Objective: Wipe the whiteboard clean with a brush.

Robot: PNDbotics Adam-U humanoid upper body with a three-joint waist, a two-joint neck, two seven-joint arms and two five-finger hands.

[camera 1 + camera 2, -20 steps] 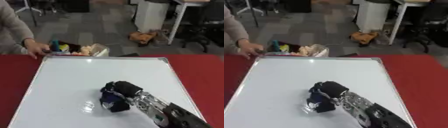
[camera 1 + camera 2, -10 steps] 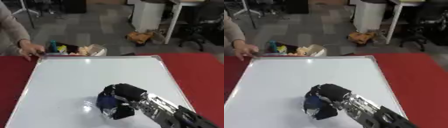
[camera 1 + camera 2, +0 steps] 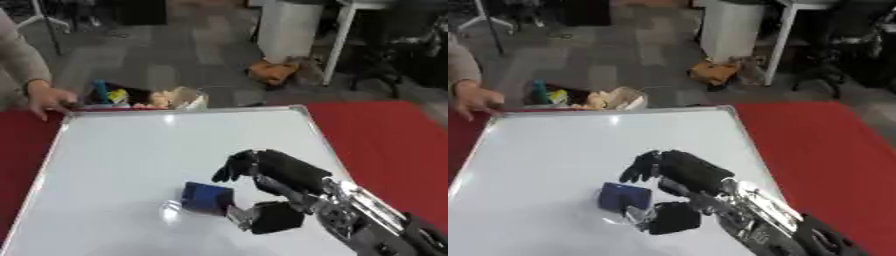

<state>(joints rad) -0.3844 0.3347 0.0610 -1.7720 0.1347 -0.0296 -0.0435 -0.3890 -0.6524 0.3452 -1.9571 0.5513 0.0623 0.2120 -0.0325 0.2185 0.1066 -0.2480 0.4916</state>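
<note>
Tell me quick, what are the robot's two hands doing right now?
Right hand: open, fingers spread above the blue brush on the whiteboard, not gripping it.
Left hand: not in view.

Two head-mounted stereo views, both angled down and forward over the right hand (image 3: 276,172), close enough that its arm leaves by the lower right corner. Shared: nearly everything, including the whiteboard (image 3: 140,150) under and left of the hand, the red table (image 3: 815,145) to its right, and the floor beyond. Right eye sits slightly offset; the hand shows further left there. Far background is probably an office.
</note>
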